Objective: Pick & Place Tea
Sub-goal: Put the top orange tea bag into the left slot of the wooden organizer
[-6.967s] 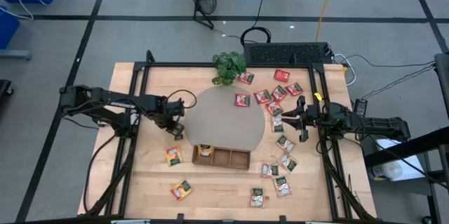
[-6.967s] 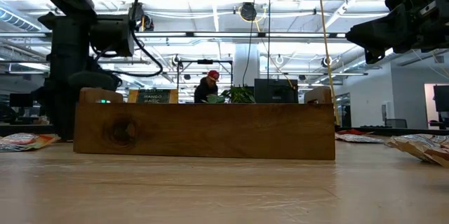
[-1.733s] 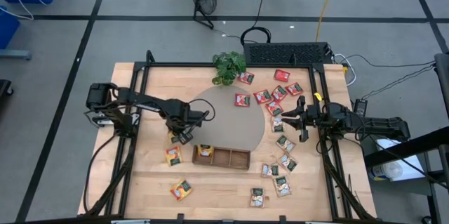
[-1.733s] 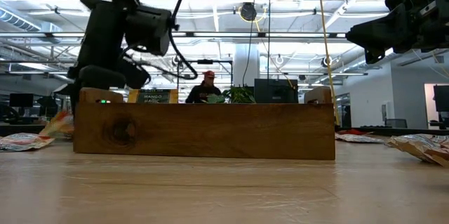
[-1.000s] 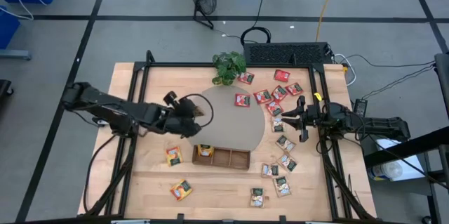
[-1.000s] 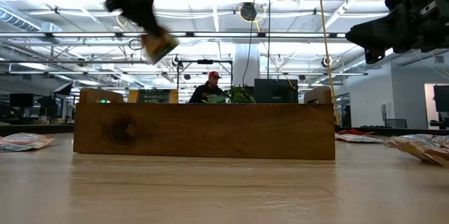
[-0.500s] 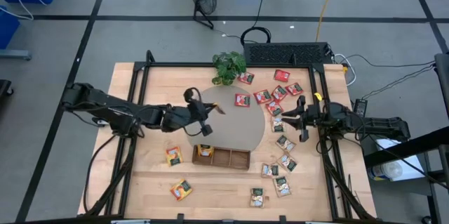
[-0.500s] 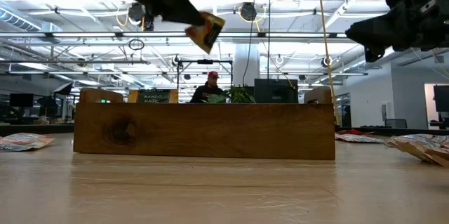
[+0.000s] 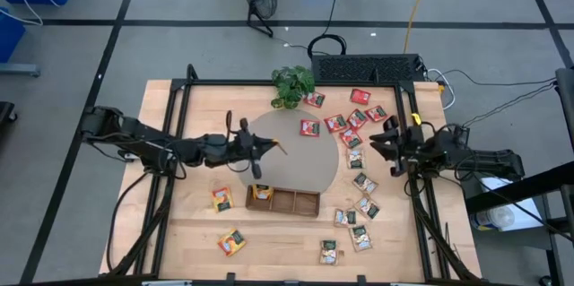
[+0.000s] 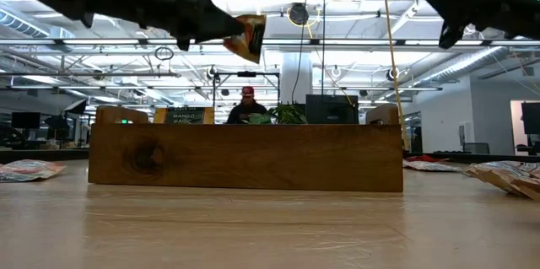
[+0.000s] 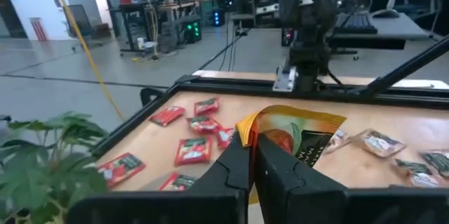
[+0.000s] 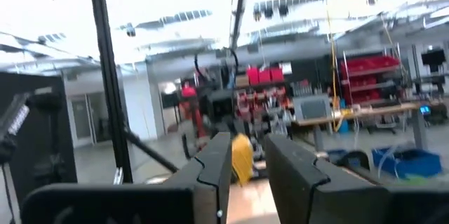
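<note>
Across the wooden worktop, seen from above, a round grey mat occupies the centre, with a leafy potted plant at its far edge and a wooden tray with compartments at its near edge. The left arm reaches from the left side over the mat; the right arm lies along the right side.

The left end effector is above the mat, just behind the tray, its fingers clamped on one orange-yellow tea packet. In the low view that packet hangs tilted in the air, well above the tray's front wall and clear of it.

The right end effector is raised beside the right edge of the mat, near the scattered packets; its two fingers stand apart with nothing between them.

Red packets cluster on the far right of the worktop, between the plant and the right arm. Pale beige-and-green packets trail down the right side toward the near edge. Two orange-yellow packets lie left of the tray, one just beside it and another nearer the front edge; a further one sits in the tray's left compartment.

Beyond the worktop, a person in a red cap shows in the room.
</note>
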Robot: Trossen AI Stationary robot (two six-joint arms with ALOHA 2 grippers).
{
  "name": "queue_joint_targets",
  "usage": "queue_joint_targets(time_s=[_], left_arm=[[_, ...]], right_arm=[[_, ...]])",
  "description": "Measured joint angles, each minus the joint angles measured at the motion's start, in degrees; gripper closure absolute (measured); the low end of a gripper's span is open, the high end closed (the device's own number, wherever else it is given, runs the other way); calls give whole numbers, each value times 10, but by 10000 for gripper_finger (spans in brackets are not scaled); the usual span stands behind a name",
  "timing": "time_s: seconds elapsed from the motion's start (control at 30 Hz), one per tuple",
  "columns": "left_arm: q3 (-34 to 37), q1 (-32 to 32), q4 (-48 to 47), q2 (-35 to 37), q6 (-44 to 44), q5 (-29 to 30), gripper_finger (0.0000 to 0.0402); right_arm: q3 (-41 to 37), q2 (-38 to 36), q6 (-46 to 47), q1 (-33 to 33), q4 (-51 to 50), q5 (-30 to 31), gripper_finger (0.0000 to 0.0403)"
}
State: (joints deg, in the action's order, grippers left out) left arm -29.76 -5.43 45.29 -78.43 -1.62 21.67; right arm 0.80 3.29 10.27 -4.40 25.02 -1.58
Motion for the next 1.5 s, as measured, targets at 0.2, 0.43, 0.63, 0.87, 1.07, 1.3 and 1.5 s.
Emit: queue_joint_targets(time_s=[0.2,0.43,0.63,0.87,1.07,1.3,1.5], left_arm=[[25,14,40,0,-23,-8,394],[43,39,56,0,-79,-47,396],[55,70,79,0,-87,-108,389],[55,94,125,0,-59,-168,389],[55,107,129,0,-8,-152,395],[55,107,122,0,23,-125,396],[55,107,107,0,39,-111,392]], right_arm=[[0,0,0,0,44,0,328],[0,0,-20,0,48,11,328],[0,81,42,0,38,177,328],[12,344,42,0,189,136,328],[121,612,-51,12,285,60,328],[285,854,-148,23,385,60,324],[381,935,-216,23,375,60,269]])
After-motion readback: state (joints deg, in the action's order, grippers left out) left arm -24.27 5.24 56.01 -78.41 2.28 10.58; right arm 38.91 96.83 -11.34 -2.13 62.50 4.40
